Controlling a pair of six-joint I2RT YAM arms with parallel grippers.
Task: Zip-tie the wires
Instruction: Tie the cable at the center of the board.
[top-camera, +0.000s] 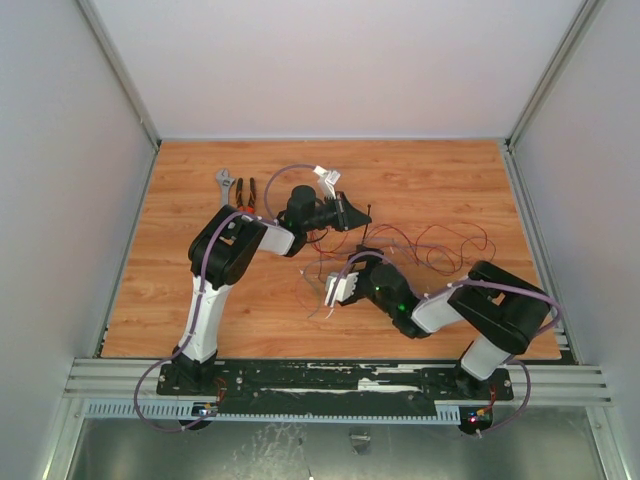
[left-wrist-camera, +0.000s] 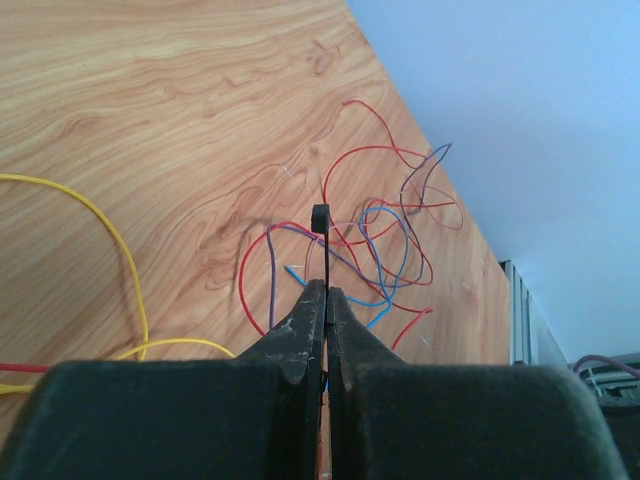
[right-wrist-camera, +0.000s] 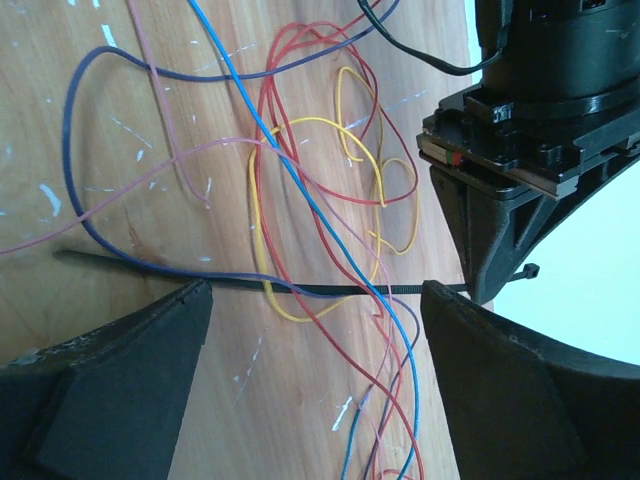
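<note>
The wires (top-camera: 432, 246) lie as a loose red, blue, yellow and purple tangle on the wooden table right of centre. My left gripper (top-camera: 352, 213) is shut on the zip tie (left-wrist-camera: 320, 217), whose small head sticks up beyond the closed fingertips (left-wrist-camera: 312, 300). In the right wrist view the thin black zip tie (right-wrist-camera: 330, 290) runs sideways over the table, crossing several wires (right-wrist-camera: 300, 190), with one end in the left gripper (right-wrist-camera: 487, 285). My right gripper (right-wrist-camera: 317, 295) stands open, its two fingers on either side of that strip and the wires. It touches neither.
A grey wrench (top-camera: 226, 185) and orange-handled pliers (top-camera: 246, 192) lie at the back left of the table. White enclosure walls (top-camera: 60, 150) stand on all three sides. The two grippers are close together near the table's middle.
</note>
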